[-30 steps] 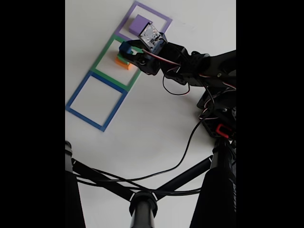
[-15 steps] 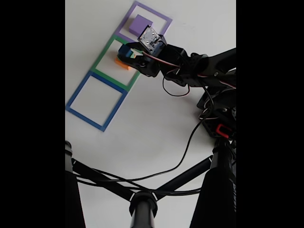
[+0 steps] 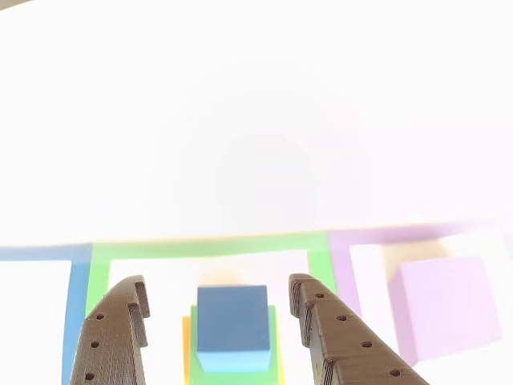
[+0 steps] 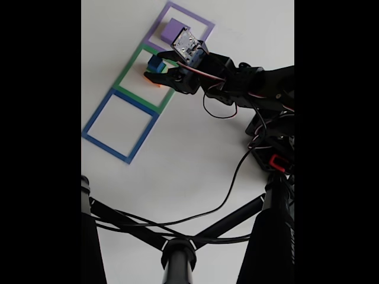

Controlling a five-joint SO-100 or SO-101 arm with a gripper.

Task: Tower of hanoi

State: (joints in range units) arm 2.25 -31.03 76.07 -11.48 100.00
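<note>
The gripper (image 3: 220, 309) is wide apart around the small blue cube (image 3: 232, 322), which sits right between its fingers on top of the green cube (image 3: 274, 341) inside the green outline (image 3: 208, 245).

One camera rides on my arm just behind my tool (image 3: 218, 309), low over the white bench (image 3: 256, 120) and looking forward between the two brown fingers (image 3: 120, 329), so close that the blue cube (image 3: 232, 319) fills the lower middle and the far bench washes out. The fixed view stands high and well back, looking down across the bench (image 4: 195, 154) from behind a black stand (image 4: 177, 254), with dark bars at both sides. Both views share the green square outline (image 4: 131, 71) with the stacked blocks and, next to it, the purple block (image 4: 173, 28) inside its purple outline (image 4: 204, 23).
</note>
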